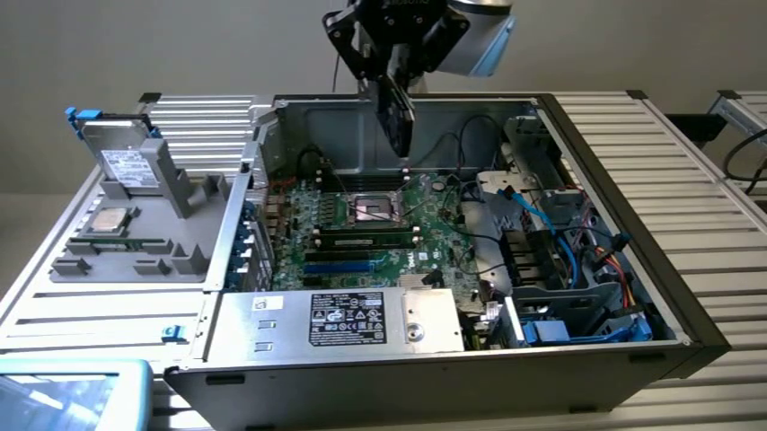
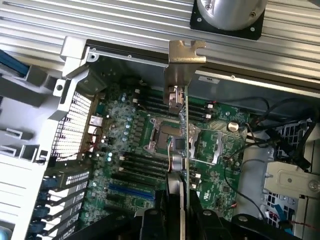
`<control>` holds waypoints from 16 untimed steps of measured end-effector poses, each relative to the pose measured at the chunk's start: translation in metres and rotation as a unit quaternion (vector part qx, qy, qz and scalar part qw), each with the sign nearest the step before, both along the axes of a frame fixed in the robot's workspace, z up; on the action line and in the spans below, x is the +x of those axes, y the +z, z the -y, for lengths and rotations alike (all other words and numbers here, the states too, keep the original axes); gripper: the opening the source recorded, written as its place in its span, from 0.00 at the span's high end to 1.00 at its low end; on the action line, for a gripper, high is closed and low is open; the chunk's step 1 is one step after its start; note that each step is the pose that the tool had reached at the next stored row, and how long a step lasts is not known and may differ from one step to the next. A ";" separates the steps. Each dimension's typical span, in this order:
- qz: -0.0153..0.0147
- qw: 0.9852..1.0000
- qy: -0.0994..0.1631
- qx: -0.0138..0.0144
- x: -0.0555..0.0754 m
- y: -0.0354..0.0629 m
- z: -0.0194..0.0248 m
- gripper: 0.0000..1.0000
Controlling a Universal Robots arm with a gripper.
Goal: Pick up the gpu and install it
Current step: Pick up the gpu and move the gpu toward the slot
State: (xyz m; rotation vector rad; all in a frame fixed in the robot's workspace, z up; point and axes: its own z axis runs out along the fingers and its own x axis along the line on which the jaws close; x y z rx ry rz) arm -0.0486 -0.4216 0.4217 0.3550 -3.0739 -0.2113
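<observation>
Closest in the wrist view, the gripper [image 2: 182,202] pinches the gpu [image 2: 183,135], seen edge-on, its face hidden, above the motherboard [image 2: 132,125]. Exterior view: gripper [image 1: 393,74] cropped at the top, gpu [image 1: 400,121] hanging upright over the open case [image 1: 336,135].

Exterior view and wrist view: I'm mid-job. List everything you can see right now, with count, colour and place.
case: one, black and grey, open on the table
table: one, silver slats, under everything
motherboard: one, green, on the case floor
power supply: one, silver with a black label, at the case's near edge
cables: several, blue and black, inside the case at the exterior view's right
holder: one, grey, at the exterior view's left of the case
drive: one, silver, standing in the holder
gpu: one, green edge and silver bracket, edge-on above the motherboard
arm: one, silver-grey, above the case
fingers: black, shut on the gpu
</observation>
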 end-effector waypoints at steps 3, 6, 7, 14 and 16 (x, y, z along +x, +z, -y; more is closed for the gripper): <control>0.000 1.000 0.027 0.000 0.000 -0.0001 0.0000 0.71; 0.000 0.998 0.055 0.000 0.000 -0.0001 0.0000 0.71; 0.000 0.998 0.064 0.000 0.000 -0.0001 0.0000 0.71; 0.000 0.992 0.127 0.000 0.001 -0.0001 0.0000 0.71; 0.000 0.989 0.145 0.000 0.001 -0.0001 0.0000 0.71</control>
